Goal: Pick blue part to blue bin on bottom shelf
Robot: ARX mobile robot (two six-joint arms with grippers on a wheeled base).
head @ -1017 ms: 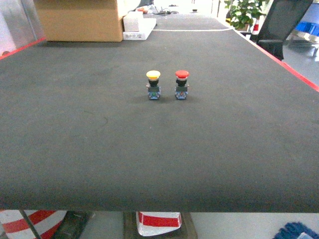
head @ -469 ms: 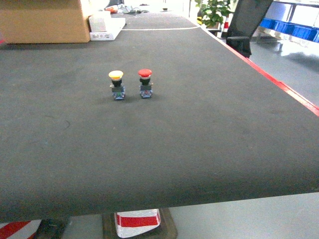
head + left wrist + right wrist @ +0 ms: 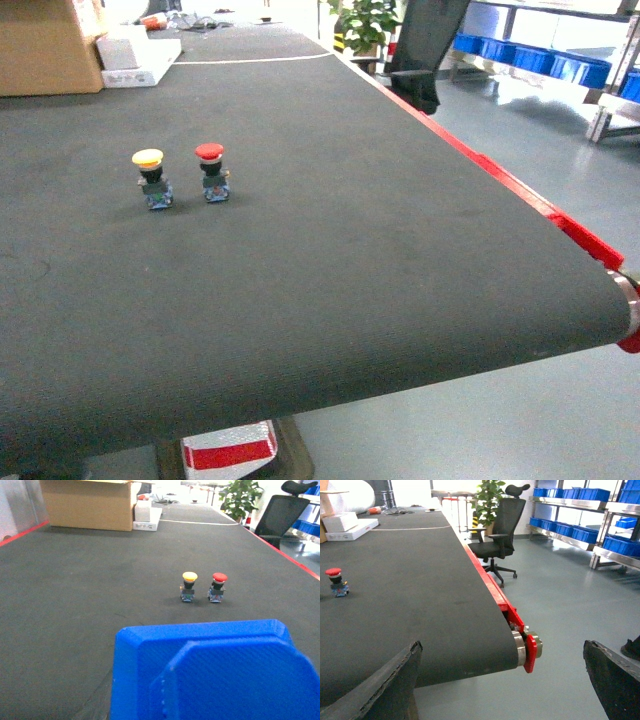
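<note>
The blue part (image 3: 210, 670) fills the bottom of the left wrist view, hanging right at the camera above the dark belt. My left gripper (image 3: 205, 707) is shut on it, and its fingers are almost wholly hidden behind it. In the right wrist view my right gripper (image 3: 502, 682) stands open over the belt's right edge, with belt, roller end and floor between its dark fingers (image 3: 395, 690). Blue bins (image 3: 570, 530) sit in rows on steel racks far to the right, with a low shelf level (image 3: 615, 555) among them. Neither gripper shows in the head view.
A yellow-capped push-button (image 3: 148, 178) and a red-capped one (image 3: 210, 172) stand side by side on the black conveyor belt (image 3: 330, 260). The belt ends at a red-capped roller (image 3: 524, 649). A black office chair (image 3: 500, 530) stands beside it, a cardboard box (image 3: 85, 502) at the far end.
The head view has swung to the right: the two push-buttons slid left in the picture, and the belt's right edge, the floor and the racks with blue bins came into view.
</note>
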